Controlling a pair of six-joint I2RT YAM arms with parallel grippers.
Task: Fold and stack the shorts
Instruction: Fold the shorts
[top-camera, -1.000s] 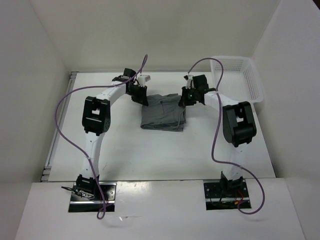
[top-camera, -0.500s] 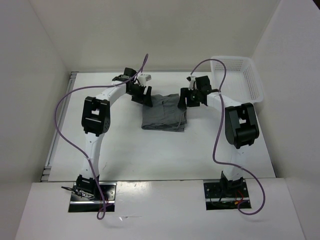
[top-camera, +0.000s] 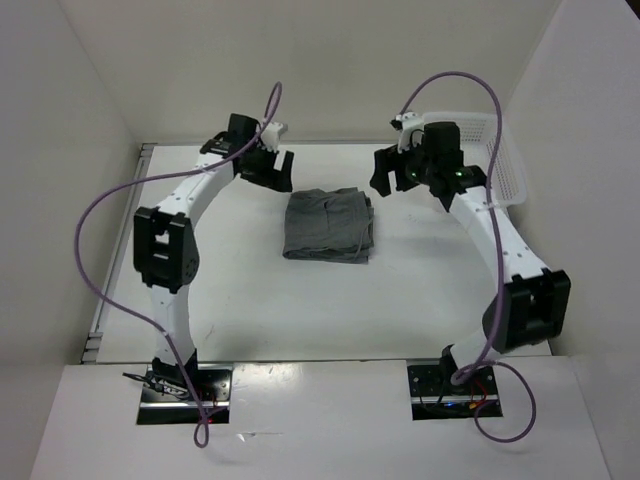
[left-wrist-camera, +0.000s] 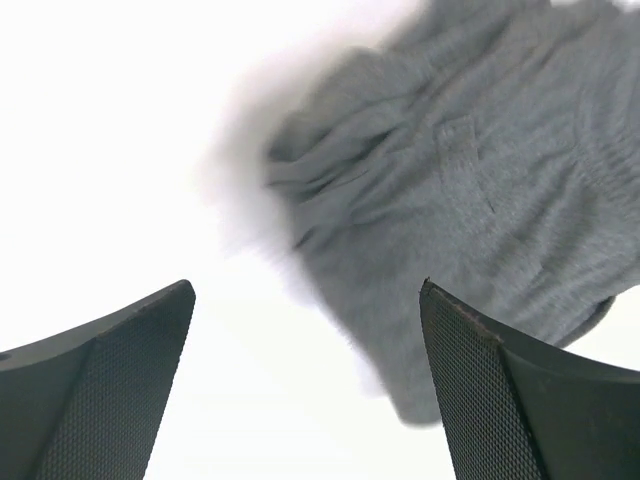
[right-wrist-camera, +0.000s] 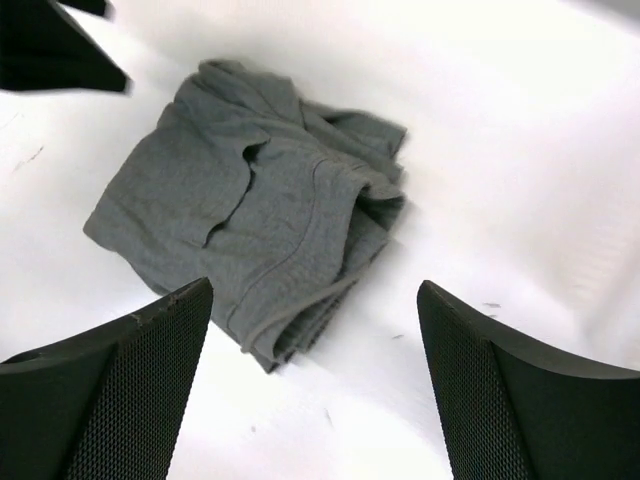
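folded grey shorts (top-camera: 328, 225) on table (top-camera: 250, 290), spread left fingers (left-wrist-camera: 100, 390) and right fingers (right-wrist-camera: 100, 390) nearby

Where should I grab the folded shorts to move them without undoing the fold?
Probably the stacked, layered edge of the shorts, pinching all layers together, coming in from the side of the right gripper. The layers' ends show on that side, and that gripper hangs open nearby.

The shorts (top-camera: 328, 225) lay mid-table (top-camera: 250, 295), left gripper (top-camera: 274, 174) behind-left, right gripper (top-camera: 391, 178) behind-right, mesh basket (top-camera: 508, 165) in the far-right corner.
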